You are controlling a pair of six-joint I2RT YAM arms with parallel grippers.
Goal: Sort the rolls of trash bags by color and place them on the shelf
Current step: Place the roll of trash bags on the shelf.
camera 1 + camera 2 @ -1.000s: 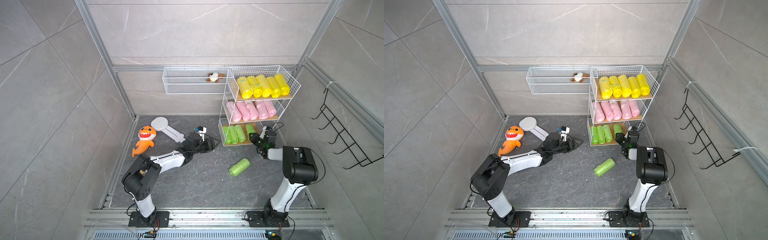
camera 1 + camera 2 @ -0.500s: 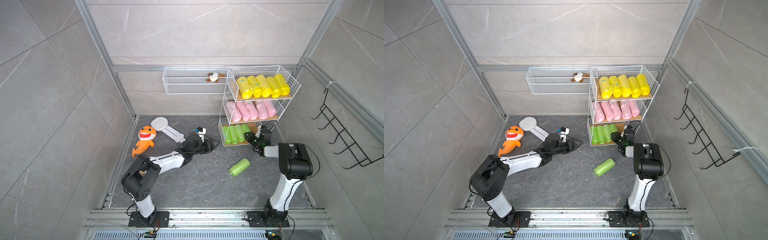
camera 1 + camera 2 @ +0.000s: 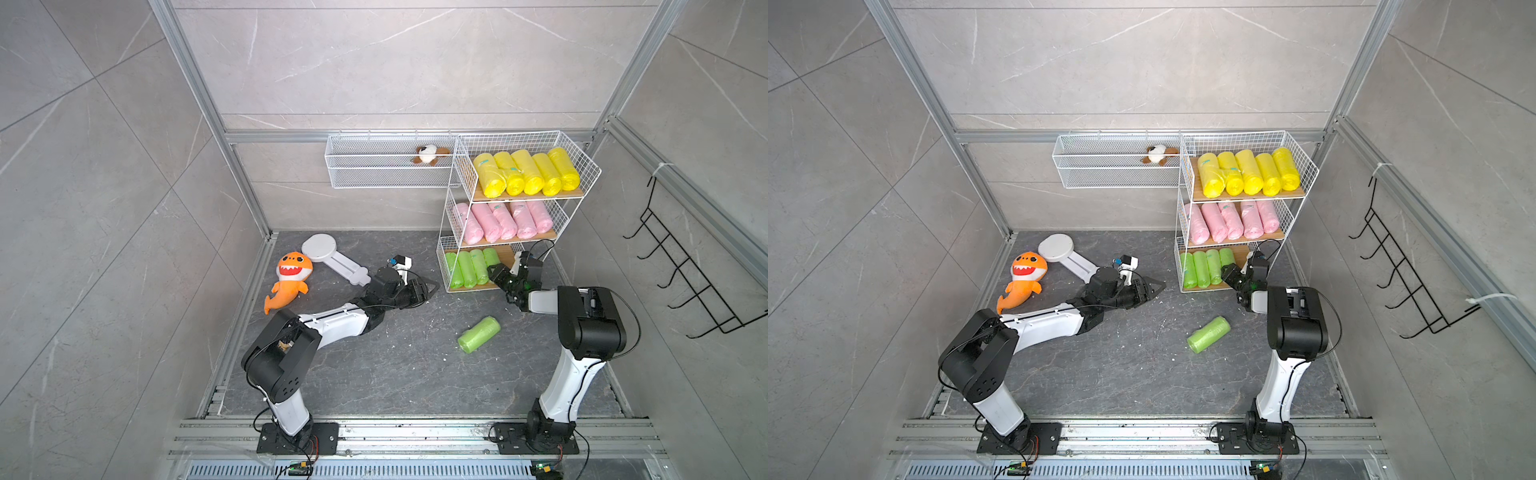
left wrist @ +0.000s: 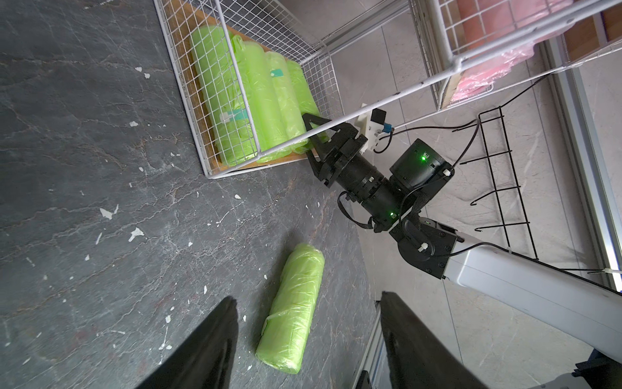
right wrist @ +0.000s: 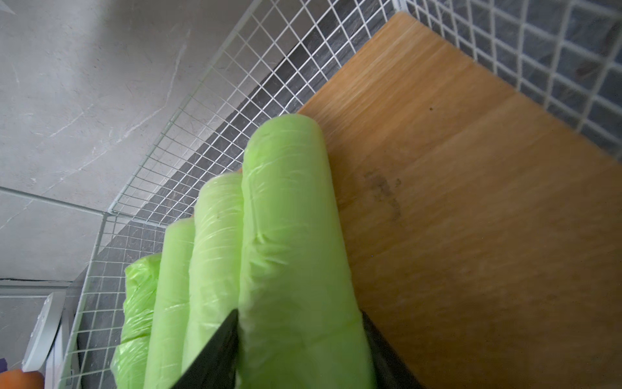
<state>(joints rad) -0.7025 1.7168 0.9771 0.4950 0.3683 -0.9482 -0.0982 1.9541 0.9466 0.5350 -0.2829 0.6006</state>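
The shelf [image 3: 578, 154] stands at the back right, with yellow rolls [image 3: 525, 172] on its top tier, pink rolls [image 3: 505, 220] on the middle and green rolls [image 3: 467, 268] on the bottom. My right gripper [image 5: 299, 313] reaches into the bottom tier. Its fingers are opening to let go of the rightmost green roll [image 5: 286, 219], which lies on the wooden board beside three others. One more green roll [image 3: 478, 334] lies loose on the floor. My left gripper [image 3: 428, 289] hovers open left of the shelf, with nothing in it.
An orange shark toy [image 3: 289, 276] and a white round-headed object [image 3: 322, 249] lie at the back left of the floor. A long wire basket [image 3: 386, 166] holding a small plush hangs on the back wall. A black hook rack [image 3: 681, 270] hangs on the right wall.
My right arm has shifted the green roll on the bottom tier left, close beside the others. The left arm has stayed put.
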